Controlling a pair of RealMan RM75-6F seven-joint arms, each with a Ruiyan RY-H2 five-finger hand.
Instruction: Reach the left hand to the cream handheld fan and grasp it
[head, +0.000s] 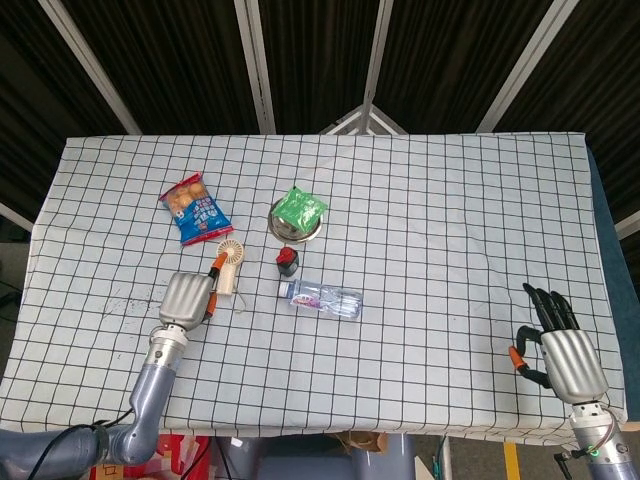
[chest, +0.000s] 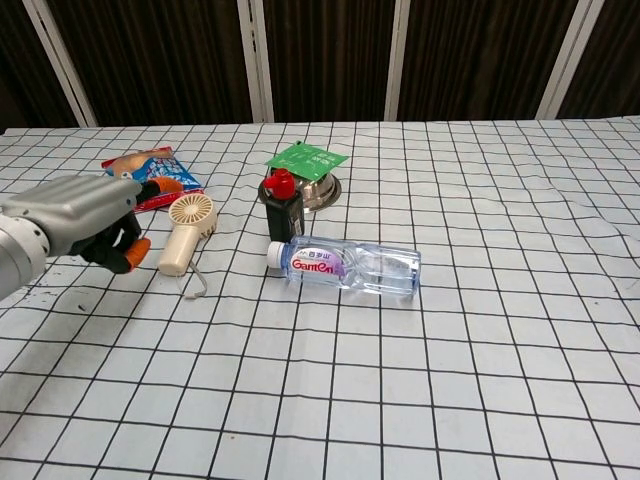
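The cream handheld fan (head: 229, 263) lies flat on the checkered tablecloth, round head away from me and handle toward me. The chest view shows the fan (chest: 186, 232) with a thin wrist loop trailing from its handle. My left hand (head: 187, 298) hovers just left of the handle, apart from it. In the chest view this left hand (chest: 84, 218) holds nothing, its orange-tipped fingers loosely bent and parted toward the fan. My right hand (head: 564, 354) rests by the table's near right edge with its fingers spread and nothing in it. It shows only in the head view.
A blue and red snack bag (chest: 148, 172) lies behind the fan. A black bottle with a red cap (chest: 283, 208) stands to the fan's right, and a clear water bottle (chest: 348, 268) lies in front of it. A green packet sits on a metal bowl (head: 298, 213).
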